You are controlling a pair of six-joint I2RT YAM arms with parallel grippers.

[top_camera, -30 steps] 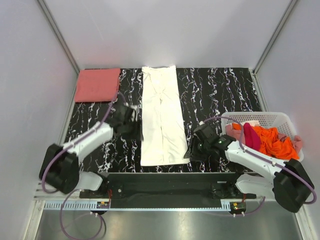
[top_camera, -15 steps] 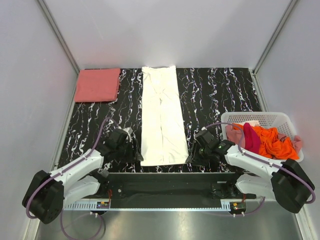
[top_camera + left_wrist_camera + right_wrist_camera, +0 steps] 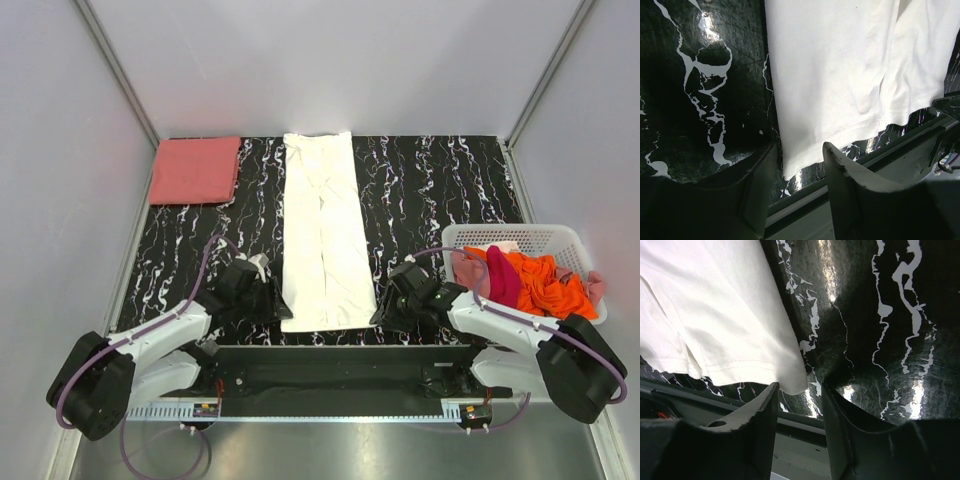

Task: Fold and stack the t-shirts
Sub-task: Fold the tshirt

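Bench [image 3: 440,180]: cream-white t-shirt [image 3: 322,230] lies mid-bench, sides folded in to a long strip, cross-folds left to do. White basket [image 3: 500,232] at right holds t-shirts heap [image 3: 535,280], orange, magenta, pink, all unfolded. Salmon-pink t-shirt [image 3: 195,170] folded, far-left corner. Left gripper [image 3: 272,302] & right gripper [image 3: 385,308] part open, each straddling a near hem corner, nothing pinched yet

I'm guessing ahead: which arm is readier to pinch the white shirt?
Left, narrowly: the white shirt's corner lies deeper between the left gripper's open fingers; the right gripper just reaches its corner.
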